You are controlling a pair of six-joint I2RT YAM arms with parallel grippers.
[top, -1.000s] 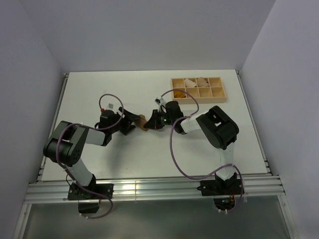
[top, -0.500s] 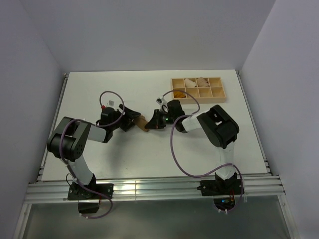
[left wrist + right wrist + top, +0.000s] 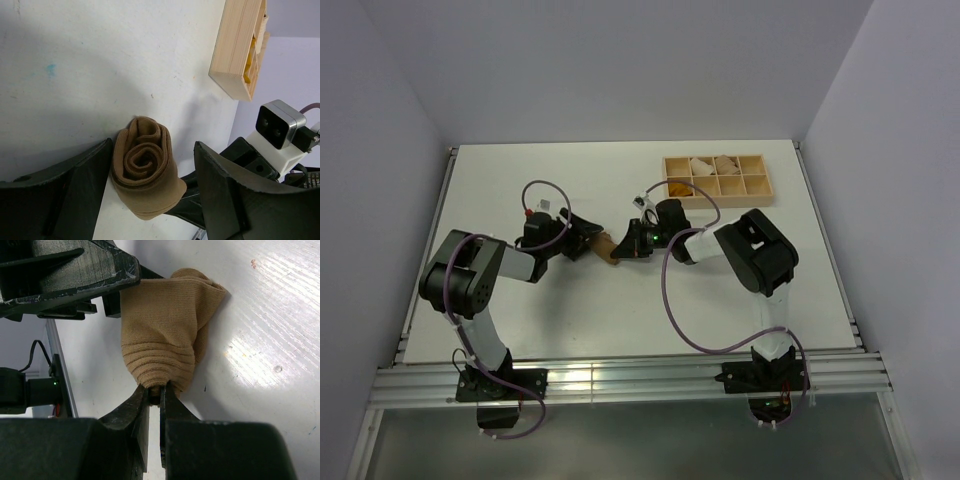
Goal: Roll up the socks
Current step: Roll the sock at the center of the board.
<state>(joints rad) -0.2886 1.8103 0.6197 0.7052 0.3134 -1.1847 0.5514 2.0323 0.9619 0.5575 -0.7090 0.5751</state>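
A tan-brown sock [image 3: 607, 247] lies rolled into a bundle on the white table between my two grippers. In the left wrist view the tan-brown sock [image 3: 147, 167] shows its spiral end, resting against one finger [image 3: 75, 185] of my open left gripper [image 3: 152, 192]; the other finger stands apart from it. My right gripper [image 3: 155, 397] is shut on the tan-brown sock [image 3: 165, 335], its tips pinching the cuff end. A mustard-orange patch [image 3: 678, 187] shows in the wooden tray; I cannot tell if it is the other sock.
A wooden tray [image 3: 718, 178] with several compartments stands at the back right, holding pale rolled bundles [image 3: 702, 166]. It also shows in the left wrist view [image 3: 240, 47]. The left arm's body [image 3: 65, 270] sits just behind the sock in the right wrist view.
The left gripper has shifted slightly farther back on the table with the sock roll between the two grippers. The left arm's elbow has swung in.
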